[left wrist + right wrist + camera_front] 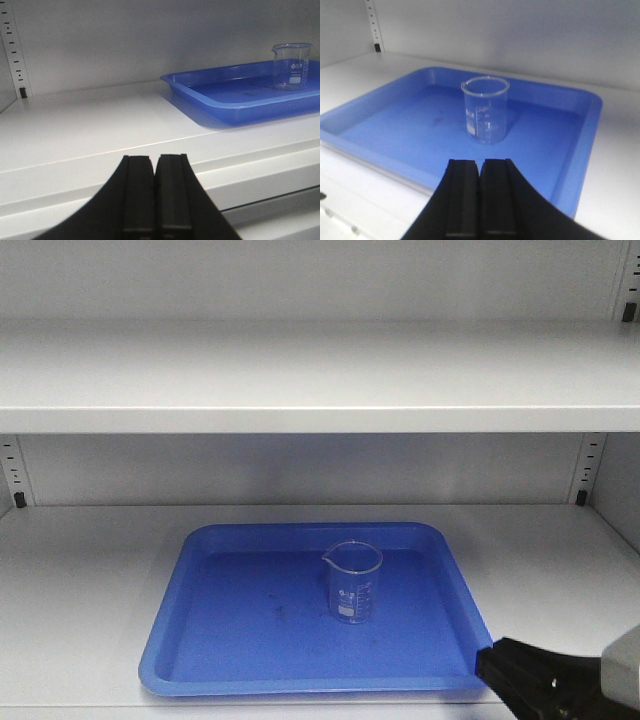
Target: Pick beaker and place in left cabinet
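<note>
I see the beaker [352,582] standing upright, right of centre on a blue tray [200,640] on the cabinet's lower shelf [80,580]. My right gripper [480,197] sits in front of it, fingers pressed together, empty. My left gripper [156,195], likewise closed, holds nothing.

Clear beaker [353,581] with white markings, blue tray [200,640], light grey cabinet [300,380], seemingly black gripper [480,200]

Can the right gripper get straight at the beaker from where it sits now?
Probably yes. The right gripper is shut and faces the beaker, which stands upright in the blue tray. Only the tray's low rim lies between them; the gripper must open first.
</note>
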